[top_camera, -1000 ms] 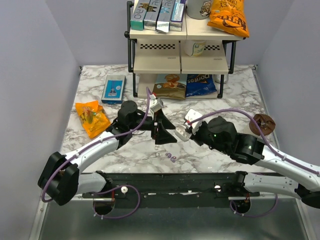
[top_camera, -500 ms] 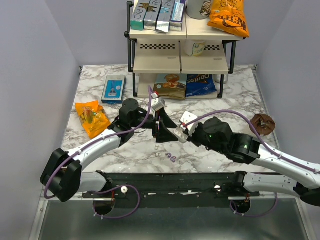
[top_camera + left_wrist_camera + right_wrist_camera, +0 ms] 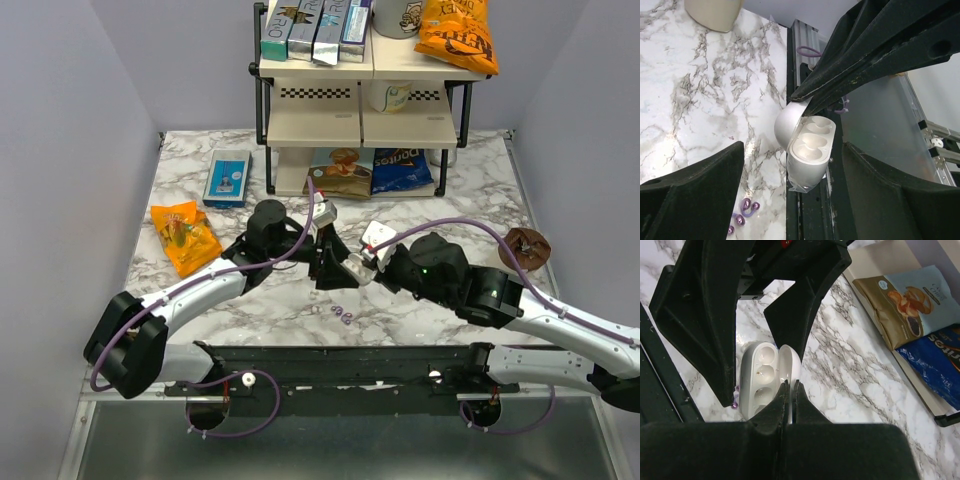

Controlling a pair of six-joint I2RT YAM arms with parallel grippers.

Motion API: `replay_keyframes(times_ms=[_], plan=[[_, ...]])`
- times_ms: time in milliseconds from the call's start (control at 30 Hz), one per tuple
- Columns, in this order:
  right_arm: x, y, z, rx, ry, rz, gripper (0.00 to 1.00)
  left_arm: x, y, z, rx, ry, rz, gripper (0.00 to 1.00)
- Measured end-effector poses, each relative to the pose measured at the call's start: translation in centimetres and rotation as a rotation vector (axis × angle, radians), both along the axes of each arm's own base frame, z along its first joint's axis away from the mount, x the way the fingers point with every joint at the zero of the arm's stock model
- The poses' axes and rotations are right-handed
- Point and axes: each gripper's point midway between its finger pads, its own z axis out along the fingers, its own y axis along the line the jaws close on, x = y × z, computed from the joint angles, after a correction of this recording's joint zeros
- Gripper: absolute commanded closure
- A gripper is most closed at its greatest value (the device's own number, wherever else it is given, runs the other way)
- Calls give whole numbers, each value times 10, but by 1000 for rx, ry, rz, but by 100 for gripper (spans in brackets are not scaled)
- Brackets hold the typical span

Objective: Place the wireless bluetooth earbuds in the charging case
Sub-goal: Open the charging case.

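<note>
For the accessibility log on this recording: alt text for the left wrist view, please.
A small round white glossy charging case, lid open and both wells empty, is pinched by its lid in the right arm's black jaws, between the left arm's wide-open jaws. Tiny purple earbuds lie on the marble table.

Earbuds (image 3: pixel 341 314) lie on the table (image 3: pixel 450 205) just before the charging case (image 3: pixel 354 269).

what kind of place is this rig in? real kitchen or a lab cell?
Likely a lab test cell, not a kitchen: plain grey walls box in a marble-pattern table, the left arm and right arm sit on a rail at its near edge, and a small shelf holds snack bags.
</note>
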Motion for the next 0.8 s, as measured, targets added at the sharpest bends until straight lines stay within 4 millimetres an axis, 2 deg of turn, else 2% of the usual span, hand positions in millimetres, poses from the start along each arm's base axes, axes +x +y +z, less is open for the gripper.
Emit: replay_keyframes(times_ms=[200, 367, 533, 700, 767, 800], plan=[[0, 1, 2, 8, -1, 5, 99, -2, -2, -1, 2, -10, -1, 26], [0, 2, 2, 8, -1, 6, 99, -1, -3, -1, -1, -11, 6, 38], [-1, 1, 2, 9, 0, 5, 99, -3, -2, -3, -16, -18, 6, 45], [-1, 1, 3, 16, 0, 5, 99, -9, 2, -6, -37, -31, 11, 63], [-1, 0, 5, 22, 0, 3, 99, -9, 2, -5, -44, -36, 16, 63], [-2, 0, 5, 24, 0, 3, 99, -9, 2, -4, -49, -41, 19, 59]])
